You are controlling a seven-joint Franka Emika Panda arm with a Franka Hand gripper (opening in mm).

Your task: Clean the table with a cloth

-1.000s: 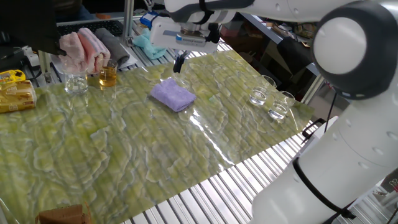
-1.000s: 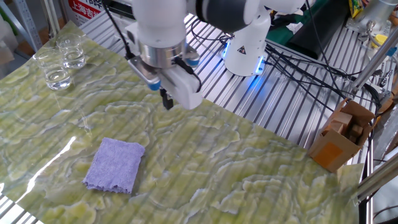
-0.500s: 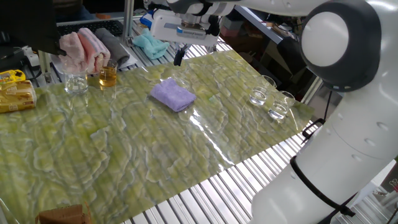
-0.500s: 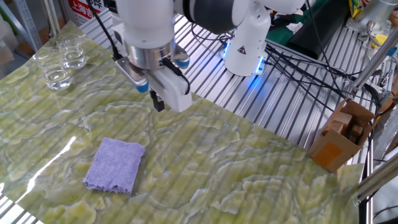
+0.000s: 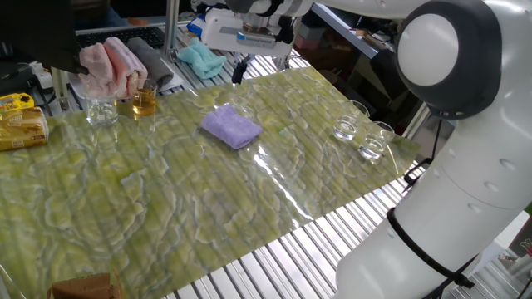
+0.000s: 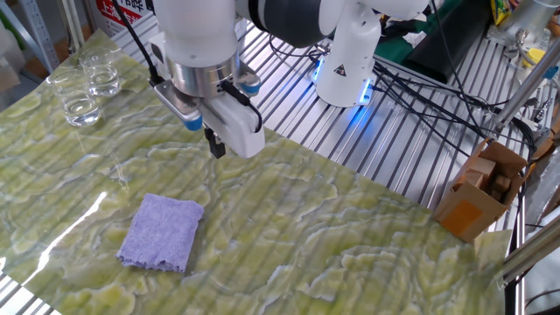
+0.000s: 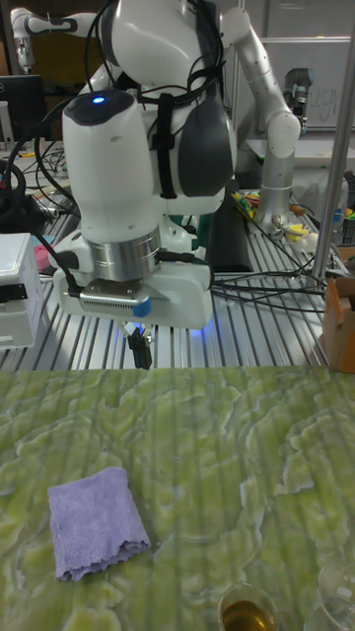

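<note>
The lavender cloth [image 5: 232, 126] [image 6: 161, 232] [image 7: 94, 521] lies flat and folded on the green-yellow marbled table [image 5: 166, 191] [image 6: 350, 254] [image 7: 237, 444]. My gripper [image 5: 238, 73] [image 6: 215, 149] [image 7: 142, 353] hangs in the air over the table's edge beside the metal slats, well apart from the cloth. Its dark fingers stand together, shut, with nothing between them.
Pink towels [image 5: 112, 65] and a teal cloth [image 5: 199, 58] lie off the table. An empty glass [image 5: 102, 110] and an amber-filled glass [image 5: 144, 101] [image 7: 247, 606] stand on one side, with two clear glasses [image 5: 347, 126] [image 6: 83, 109] on the other. A cardboard box [image 6: 481, 192] sits on the slats.
The gripper has risen and moved slightly to the side. The cloth has not moved.
</note>
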